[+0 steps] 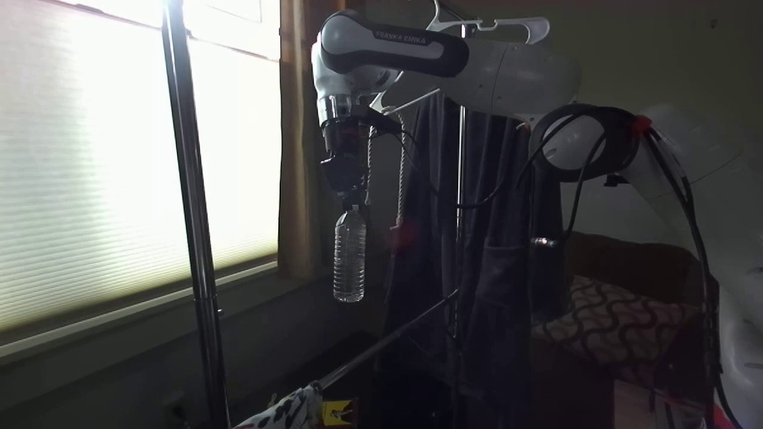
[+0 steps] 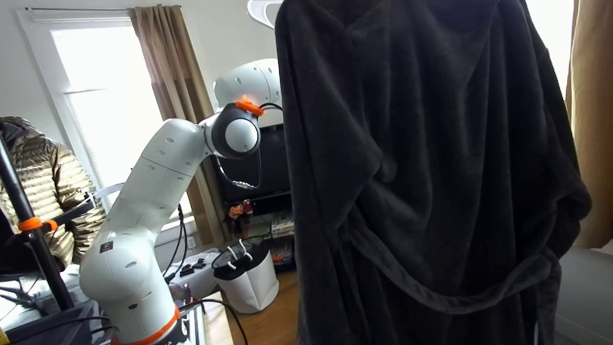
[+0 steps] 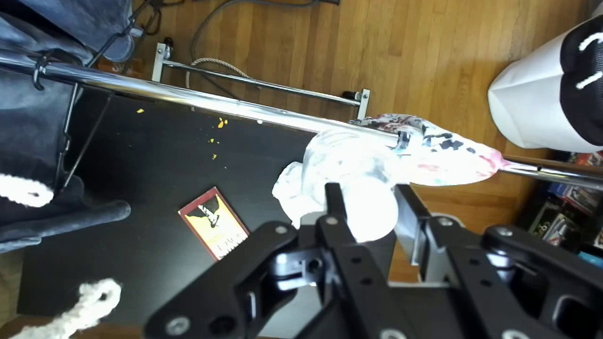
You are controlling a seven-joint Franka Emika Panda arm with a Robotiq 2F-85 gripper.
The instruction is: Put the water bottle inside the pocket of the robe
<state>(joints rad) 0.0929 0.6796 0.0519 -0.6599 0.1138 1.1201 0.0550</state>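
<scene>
The water bottle, clear and ribbed, hangs upright in the air in an exterior view. My gripper points down and is shut on its neck. Looking down in the wrist view, the bottle's white cap sits between the two fingers of the gripper. The dark robe hangs on a white hanger behind and beside the bottle, apart from it. A patch that looks like its pocket shows faintly. The robe fills much of an exterior view, hiding gripper and bottle there. Its cloth reaches the wrist view's left side.
A metal rail crosses below the bottle, with a patterned cloth around it. A rack post stands near the window. White rope ends hang close to the gripper. A book lies on a dark surface; a white basket stands on the floor.
</scene>
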